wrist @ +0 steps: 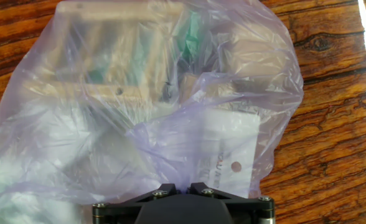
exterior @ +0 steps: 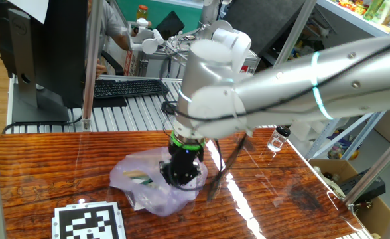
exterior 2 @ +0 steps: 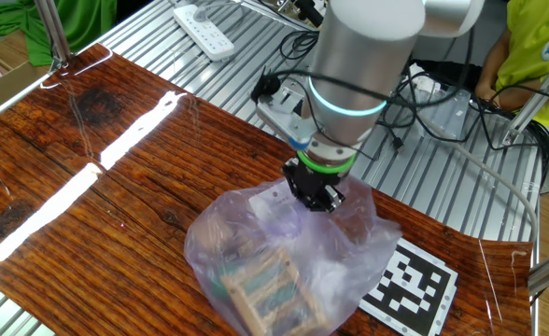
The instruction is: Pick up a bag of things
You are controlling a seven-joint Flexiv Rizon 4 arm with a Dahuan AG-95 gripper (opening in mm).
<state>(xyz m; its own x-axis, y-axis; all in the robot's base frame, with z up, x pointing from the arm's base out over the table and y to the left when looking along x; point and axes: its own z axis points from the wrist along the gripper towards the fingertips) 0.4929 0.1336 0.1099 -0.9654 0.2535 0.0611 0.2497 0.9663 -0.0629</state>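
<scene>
Lilac plastic of the bag (wrist: 170,124) bunches where we see our gripper (wrist: 180,186) pinching it, wooden things (exterior 2: 265,280) showing through on the table (exterior 2: 116,187).

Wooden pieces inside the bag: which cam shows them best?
The hand view. It looks straight down through the bag at the wooden pieces, filling the upper frame. The other fixed view shows a slatted wooden piece at the bottom edge, partly cropped. In one fixed view, the gripper and crinkled plastic hide most of them.

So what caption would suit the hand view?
Claw shut on the gathered plastic of a lilac bag holding wooden blocks.
</scene>
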